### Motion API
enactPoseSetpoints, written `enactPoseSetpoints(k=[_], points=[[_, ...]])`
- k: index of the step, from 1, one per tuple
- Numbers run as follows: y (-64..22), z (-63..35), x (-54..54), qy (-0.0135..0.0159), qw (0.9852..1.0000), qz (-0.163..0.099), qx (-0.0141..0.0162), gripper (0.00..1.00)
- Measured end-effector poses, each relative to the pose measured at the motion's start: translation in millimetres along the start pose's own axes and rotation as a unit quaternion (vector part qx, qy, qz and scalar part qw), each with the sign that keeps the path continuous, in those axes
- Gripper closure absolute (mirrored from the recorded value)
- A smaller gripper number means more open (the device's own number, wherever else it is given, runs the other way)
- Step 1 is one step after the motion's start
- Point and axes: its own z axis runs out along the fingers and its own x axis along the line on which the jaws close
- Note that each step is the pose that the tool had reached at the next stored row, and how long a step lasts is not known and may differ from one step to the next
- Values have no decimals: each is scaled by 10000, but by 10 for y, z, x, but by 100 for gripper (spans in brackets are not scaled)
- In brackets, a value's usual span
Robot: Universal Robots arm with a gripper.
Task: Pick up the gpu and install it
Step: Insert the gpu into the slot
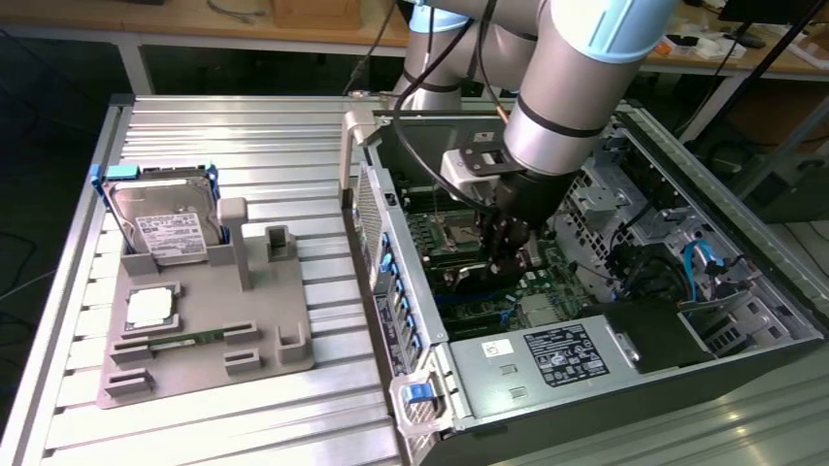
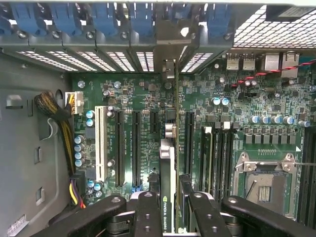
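Inside the open dark metal computer case [image 1: 647, 398], which lies on its side on the ribbed aluminium table [image 1: 233, 126], the black gripper [image 1: 508, 254] of the grey robot arm hangs low over the green motherboard [image 2: 237, 98]. Wrist view: the two black fingers [image 2: 148, 212] are drawn in to a narrow gap and clamp the gpu [image 2: 168, 158], a thin flat card with a dark board and a silvery metal edge. It is seen edge-on, with a lettered label strip between the pads. The card stands upright over the board, between the long black expansion slots [image 2: 136, 148]. Its far end reaches the perforated rear wall, close to the row of blue plastic clips [image 2: 103, 17]. Cannot tell whether its lower edge is seated in a slot. The long white slot [image 2: 101, 143] lies off to one side of the card and the square metal CPU socket [image 2: 266, 185] to the other. Exterior view: on the table to the exterior view's left of the case sits the grey moulded fixture [image 1: 259, 369]. It holds the silver hard drive with white label and blue frame [image 1: 162, 228] upright and the small narrow green memory stick [image 1: 194, 338] flat, both well apart from the gripper.
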Motion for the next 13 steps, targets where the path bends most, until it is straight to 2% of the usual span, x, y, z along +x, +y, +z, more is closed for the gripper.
enactPoseSetpoints(k=[9,13], points=[[8,16,0,-5,10000,0,2,73],[7,-38,0,-4,10000,6,1,73]])
